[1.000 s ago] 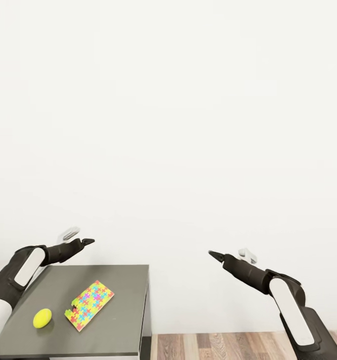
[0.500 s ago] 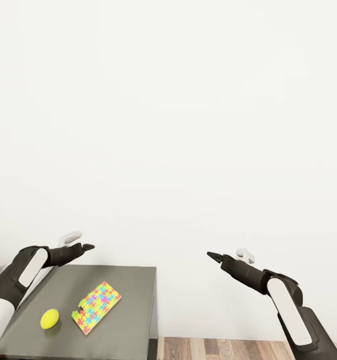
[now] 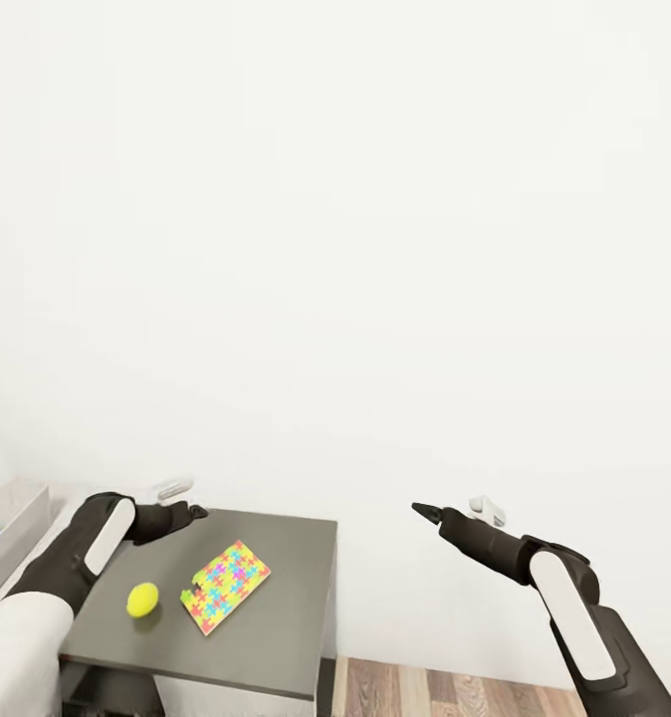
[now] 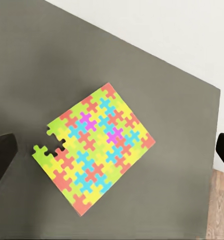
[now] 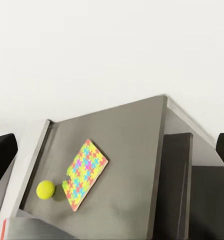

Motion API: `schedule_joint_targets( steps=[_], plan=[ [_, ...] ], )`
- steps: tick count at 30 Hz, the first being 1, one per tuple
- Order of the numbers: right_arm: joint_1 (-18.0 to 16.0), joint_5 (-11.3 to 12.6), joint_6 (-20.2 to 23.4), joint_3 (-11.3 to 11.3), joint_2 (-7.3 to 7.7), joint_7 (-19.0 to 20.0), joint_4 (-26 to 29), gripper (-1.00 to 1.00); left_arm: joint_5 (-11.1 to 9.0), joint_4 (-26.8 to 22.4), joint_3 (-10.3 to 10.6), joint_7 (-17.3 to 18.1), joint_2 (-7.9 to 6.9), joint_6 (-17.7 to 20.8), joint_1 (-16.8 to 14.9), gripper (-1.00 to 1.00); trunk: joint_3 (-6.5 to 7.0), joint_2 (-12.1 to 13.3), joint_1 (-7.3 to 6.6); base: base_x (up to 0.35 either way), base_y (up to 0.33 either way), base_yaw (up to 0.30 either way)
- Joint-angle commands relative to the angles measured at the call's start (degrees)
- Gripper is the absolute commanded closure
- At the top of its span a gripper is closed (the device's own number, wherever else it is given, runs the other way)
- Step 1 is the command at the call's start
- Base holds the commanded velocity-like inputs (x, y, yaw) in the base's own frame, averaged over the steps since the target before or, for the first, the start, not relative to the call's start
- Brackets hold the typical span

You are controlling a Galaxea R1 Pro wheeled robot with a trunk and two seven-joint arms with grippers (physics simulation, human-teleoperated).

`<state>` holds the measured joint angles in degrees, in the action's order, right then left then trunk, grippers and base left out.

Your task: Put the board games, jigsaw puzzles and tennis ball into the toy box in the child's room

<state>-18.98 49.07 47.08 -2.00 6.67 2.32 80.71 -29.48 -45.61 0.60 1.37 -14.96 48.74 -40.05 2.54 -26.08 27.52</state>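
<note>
At the far left edge of the head view, a pale tray [image 3: 7, 528] pokes in at mid-lower height, with a scrap of colour inside it that is too cut off to identify. Just right of it the left arm reaches over the dark grey worktop [image 3: 286, 617], which fills the lower left of the frame. The left tool [image 3: 194, 513] hangs above the worktop's far edge; in the left wrist view its two dark fingers [image 4: 2, 157] sit at opposite edges of the picture, spread wide, with nothing between them. Under the arm, the ball [image 3: 142, 599] rests on the worktop, near its left side. Beside it to the right, apart from it, lies the puzzle [image 3: 226, 587], flat and turned at an angle, one piece missing from the edge. Nothing covers either one. Right of the worktop a strip of wood floor [image 3: 455, 692] shows at the bottom, below a plain white wall [image 3: 375, 249]. At lower right the right tool [image 3: 423, 511] is held in the air in front of the wall, off the worktop, its fingers [image 5: 3, 150] likewise wide and empty
</note>
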Motion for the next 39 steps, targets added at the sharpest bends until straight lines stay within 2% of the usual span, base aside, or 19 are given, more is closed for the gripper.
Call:
schedule_joint_targets(
  steps=[1, 4, 7, 13, 31, 39],
  plan=[
    [0.0, -0.2, 0.3, -0.1, 0.00, 0.3, 0.0, -1.00, 0.6, 0.0, 0.1, -0.4, 0.23, -0.2, 0.0, -1.00, -0.10, 0.0, 0.02, -0.003, 0.000, 0.201],
    [0.0, -0.2, 0.2, -0.5, 0.30, 0.7, -0.1, -1.00, 2.5, 0.3, 0.1, -3.2, 2.42, -2.4, 0.0, -1.00, -0.31, 0.0, 0.02, -0.001, 0.000, 0.201],
    [0.0, -0.2, 0.0, -0.6, 0.41, 0.8, -0.1, -1.00, 4.1, 0.5, 0.1, -5.0, 4.02, -3.4, 0.0, -1.00, -0.53, 0.0, 0.02, 0.000, 0.000, 0.201],
    [0.0, -0.2, -0.1, -0.5, 0.16, 0.8, -0.1, -1.00, 6.1, 0.5, 0.1, -6.2, 5.74, -4.6, 0.0, -1.00, -0.95, 0.0, 0.02, 0.000, 0.000, 0.200],
    [0.1, -0.1, -0.1, -0.8, 0.28, 0.8, -0.2, -1.00, 6.7, 1.5, 0.1, -5.7, 6.12, -7.9, 0.1, -1.00, -1.30, 0.0, 0.02, 0.000, 0.000, -0.001],
    [0.1, -0.1, -0.1, -0.8, 0.15, 0.8, -0.1, -1.00, 6.8, 2.0, 0.0, -1.8, 5.70, -8.3, 0.1, -1.00, -1.77, 0.0, 0.02, 0.000, 0.000, 0.000]
  ],
)
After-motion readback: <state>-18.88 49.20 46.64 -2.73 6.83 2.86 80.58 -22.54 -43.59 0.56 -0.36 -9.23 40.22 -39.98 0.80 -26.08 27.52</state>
